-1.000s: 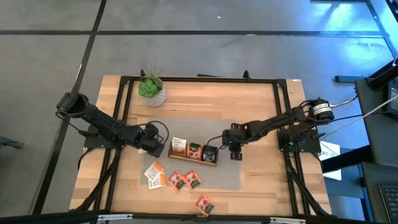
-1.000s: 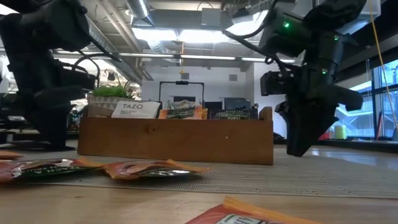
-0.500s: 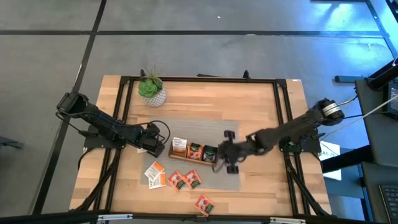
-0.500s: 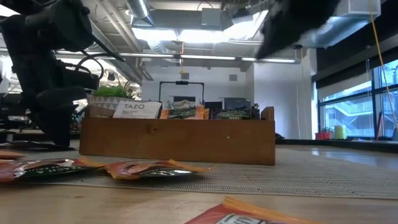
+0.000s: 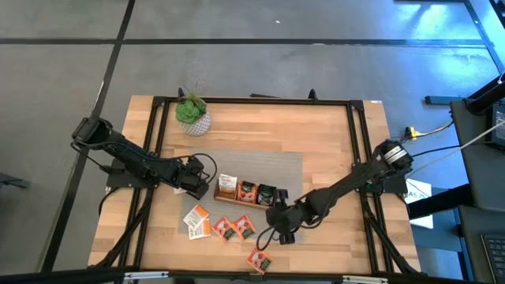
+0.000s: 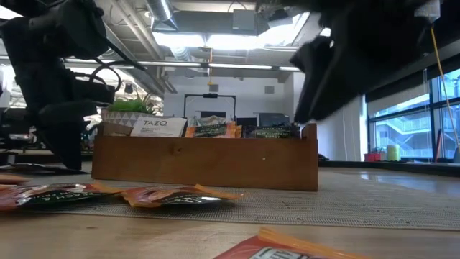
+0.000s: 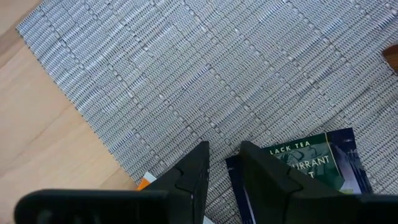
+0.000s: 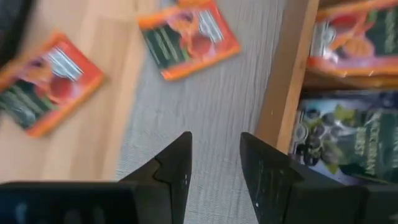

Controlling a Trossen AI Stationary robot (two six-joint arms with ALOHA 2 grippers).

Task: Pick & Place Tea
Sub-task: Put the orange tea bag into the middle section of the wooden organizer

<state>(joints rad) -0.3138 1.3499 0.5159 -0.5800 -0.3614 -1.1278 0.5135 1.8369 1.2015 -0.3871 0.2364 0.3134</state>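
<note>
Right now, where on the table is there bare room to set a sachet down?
Free: the wood between the plant and the tray, and the mat right of the tray. Crowded: the front, where loose sachets lie by the right claw.

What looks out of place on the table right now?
One red-orange square tea sachet lies alone on bare wood near the table's front edge, apart from the cluster of sachets on the grey woven mat. The long brown wooden tray sits slightly askew.

An open-plan office or lab is indicated by exposed ceiling ducts (image 6: 162, 14), strip lighting and large windows (image 6: 402, 122).
</note>
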